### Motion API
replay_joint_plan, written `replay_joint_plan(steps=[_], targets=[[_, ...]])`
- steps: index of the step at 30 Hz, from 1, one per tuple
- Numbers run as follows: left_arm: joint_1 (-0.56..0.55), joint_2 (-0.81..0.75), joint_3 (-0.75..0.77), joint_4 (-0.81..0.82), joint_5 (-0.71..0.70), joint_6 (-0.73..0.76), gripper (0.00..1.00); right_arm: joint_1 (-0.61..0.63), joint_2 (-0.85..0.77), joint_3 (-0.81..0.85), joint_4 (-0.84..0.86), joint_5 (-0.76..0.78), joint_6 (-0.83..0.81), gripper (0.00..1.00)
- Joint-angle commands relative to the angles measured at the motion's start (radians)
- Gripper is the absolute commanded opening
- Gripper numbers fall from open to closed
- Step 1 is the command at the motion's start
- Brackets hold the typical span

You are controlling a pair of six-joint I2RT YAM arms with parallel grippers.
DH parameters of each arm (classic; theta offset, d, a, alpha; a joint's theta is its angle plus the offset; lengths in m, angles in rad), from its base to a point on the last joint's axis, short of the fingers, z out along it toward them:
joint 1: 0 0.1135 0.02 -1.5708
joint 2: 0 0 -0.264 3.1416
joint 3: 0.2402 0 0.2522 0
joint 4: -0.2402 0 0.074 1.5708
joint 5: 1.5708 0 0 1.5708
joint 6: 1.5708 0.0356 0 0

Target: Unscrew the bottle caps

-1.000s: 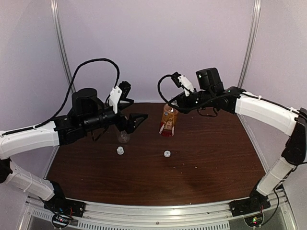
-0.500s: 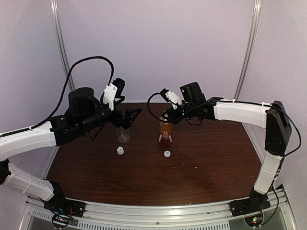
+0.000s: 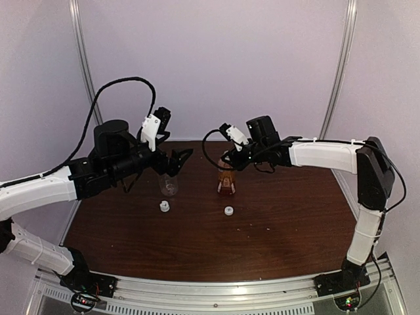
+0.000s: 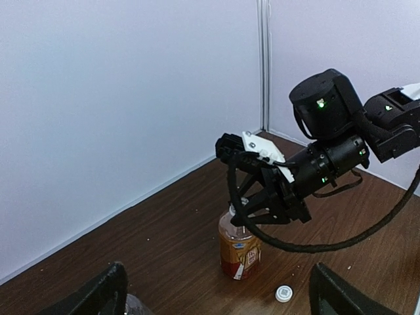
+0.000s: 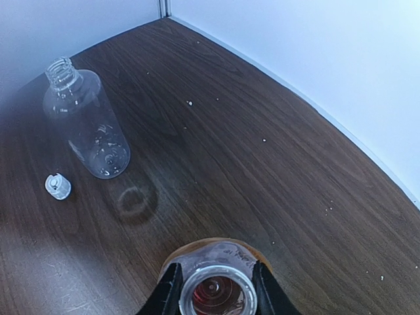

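On the table (image 3: 295,223), one cap (image 3: 164,207) lies by the clear bottle (image 3: 169,185), the other cap (image 3: 228,210) by the brown bottle (image 3: 226,184) — both necks open. R gripper (image 3: 228,164) pinches the brown bottle's neck; L gripper (image 3: 180,161) hangs jaws wide near the clear one. Unscrewing looks done — next: R lets go w/o tipping it.

1. We find the clear bottle (image 3: 168,186) standing upright on the table (image 3: 295,223), towards the far left. It is colourless, and its threaded mouth is open with no cap on it.
2. We find the amber bottle (image 3: 226,184) standing to its right, well apart from it. It holds brown liquid and carries a red-and-white label. Its mouth is open, and the right gripper (image 5: 215,287) pinches its neck from both sides.
3. We note the left cap (image 3: 164,207), small, round and white, lying just near of the clear bottle.
4. We note the right cap (image 3: 228,211), of the same kind, lying just near of the amber bottle.
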Motion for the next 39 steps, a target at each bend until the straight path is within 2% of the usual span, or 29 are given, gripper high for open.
replay_joint_plan(steps=[1, 5, 8, 15, 19, 20, 26, 31, 39], targets=[[0.004, -0.008, 0.004, 0.033, -0.015, 0.008, 0.98, -0.008, 0.015, -0.017, 0.024, -0.019, -0.014, 0.11], [0.004, -0.008, 0.005, 0.032, -0.018, 0.010, 0.98, -0.010, 0.014, -0.021, 0.015, -0.024, -0.017, 0.21], [0.004, -0.014, 0.001, 0.034, -0.033, 0.010, 0.98, -0.010, 0.017, -0.023, 0.005, -0.023, -0.020, 0.34], [0.004, -0.035, -0.009, 0.042, -0.066, 0.011, 0.98, -0.011, -0.004, 0.001, -0.027, -0.018, -0.016, 0.67], [0.004, -0.046, -0.012, 0.042, -0.090, 0.010, 0.98, -0.011, -0.044, 0.017, -0.051, -0.022, -0.002, 0.94], [0.004, -0.051, -0.014, 0.041, -0.100, 0.009, 0.98, -0.010, -0.055, 0.019, -0.055, -0.024, 0.004, 0.98], [0.004, -0.096, -0.035, 0.058, -0.175, 0.008, 0.98, -0.012, -0.154, -0.013, -0.074, -0.010, 0.058, 1.00], [0.009, -0.105, -0.022, 0.034, -0.218, 0.018, 0.98, -0.024, -0.277, -0.084, -0.152, 0.123, 0.158, 1.00], [0.043, -0.124, -0.005, -0.001, -0.275, 0.026, 0.98, -0.099, -0.605, -0.259, -0.230, 0.311, 0.230, 1.00]])
